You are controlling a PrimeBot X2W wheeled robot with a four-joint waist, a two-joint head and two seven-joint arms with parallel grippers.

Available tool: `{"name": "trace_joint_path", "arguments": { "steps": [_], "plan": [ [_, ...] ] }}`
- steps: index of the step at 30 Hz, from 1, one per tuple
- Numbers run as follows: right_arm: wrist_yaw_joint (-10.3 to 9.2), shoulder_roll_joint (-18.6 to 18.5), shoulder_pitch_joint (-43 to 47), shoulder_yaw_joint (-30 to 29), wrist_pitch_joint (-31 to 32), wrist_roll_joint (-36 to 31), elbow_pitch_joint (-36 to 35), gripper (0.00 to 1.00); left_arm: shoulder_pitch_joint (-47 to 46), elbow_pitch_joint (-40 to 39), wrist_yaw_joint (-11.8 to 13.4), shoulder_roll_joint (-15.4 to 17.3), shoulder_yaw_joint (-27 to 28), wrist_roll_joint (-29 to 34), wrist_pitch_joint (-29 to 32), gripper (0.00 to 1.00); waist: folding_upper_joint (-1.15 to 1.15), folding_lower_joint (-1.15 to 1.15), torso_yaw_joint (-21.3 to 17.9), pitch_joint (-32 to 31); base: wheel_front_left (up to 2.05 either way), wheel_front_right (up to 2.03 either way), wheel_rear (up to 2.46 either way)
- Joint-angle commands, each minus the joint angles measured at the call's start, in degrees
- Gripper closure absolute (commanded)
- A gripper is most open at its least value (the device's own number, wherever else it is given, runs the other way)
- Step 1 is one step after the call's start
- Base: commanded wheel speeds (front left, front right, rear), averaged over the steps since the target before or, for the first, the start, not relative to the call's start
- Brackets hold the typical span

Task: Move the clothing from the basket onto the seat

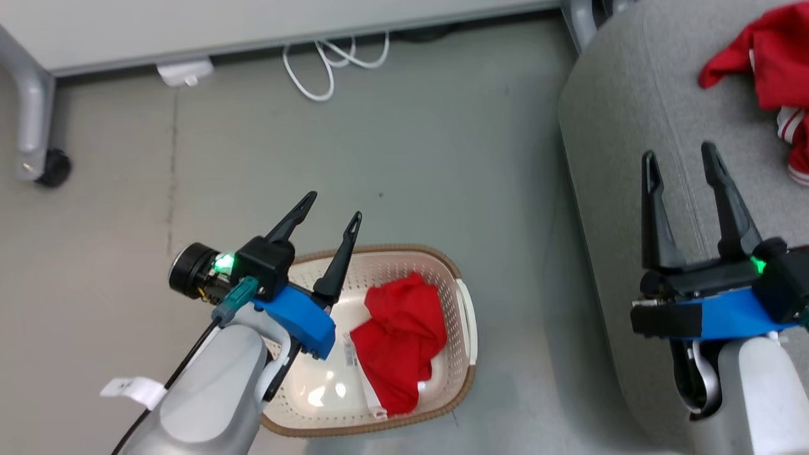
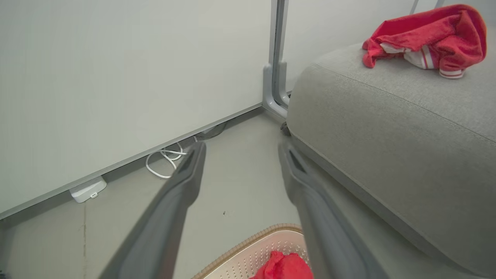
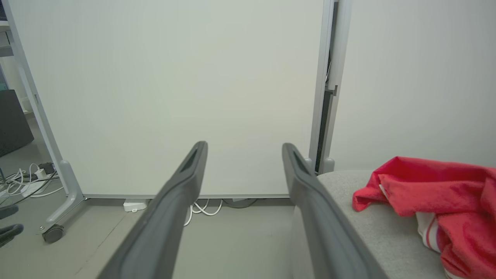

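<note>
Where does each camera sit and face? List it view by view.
Head view: on the head, looking down at basket, its red garment and seat; left gripper and right gripper show.
Left wrist view: above the basket, facing white panel and seat; own fingers.
Right wrist view: over the seat, facing the panel; own fingers.
All share the seat's garment.

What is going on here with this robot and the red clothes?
A two-armed robot is moving red clothing from a basket to a sofa. One red garment already lies on the grey sofa. The other garment is crumpled in the basket on the floor. The left gripper is open and empty above the basket's far rim. The right gripper is open and empty over the sofa's edge.
</note>
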Motion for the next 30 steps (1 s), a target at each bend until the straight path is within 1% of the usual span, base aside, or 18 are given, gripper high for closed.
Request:
{"name": "trace_joint_path", "arguments": {
  "steps": [1,10,11,17,21,30],
  "plan": [
    [0.03,0.05,-1.7,0.14,-0.02,-0.39,-0.47,0.0,-2.19,1.2,-0.03,0.51,-1.35,-0.51,-0.16,0.0,0.0,-0.01,-2.77,5.13,0.0,0.0,0.0],
    [0.03,0.05,-5.76,0.5,-0.02,-0.57,-2.05,0.0,-9.93,10.4,-0.03,1.78,-10.88,-4.02,-0.16,0.0,0.0,-0.01,-5.38,13.33,0.0,0.0,0.0],
    [0.03,0.05,-5.76,0.5,-0.02,-0.57,-2.05,0.0,-9.93,10.4,-0.03,1.78,-10.88,-4.02,-0.16,0.0,0.0,-0.01,-5.38,13.33,0.0,0.0,0.0],
    [0.03,0.06,-7.51,1.03,-0.02,-0.77,-3.55,0.0,-14.29,16.89,-0.03,2.13,-18.28,-5.53,-0.16,0.0,0.0,-0.01,-6.17,18.07,0.0,0.0,0.0],
    [0.03,0.05,-8.76,1.48,-0.02,-0.9,-4.36,0.0,-16.98,21.23,-0.03,1.87,-23.17,-6.72,-0.16,0.0,0.0,-0.01,-6.64,20.96,0.0,0.0,0.0],
    [0.03,0.05,-10.34,1.51,-0.02,-0.81,-5.71,0.0,-21.35,27.88,-0.03,1.67,-31.56,-10.71,-0.16,0.0,0.0,-0.01,-7.78,26.29,0.0,0.0,0.0]
  ]
}}
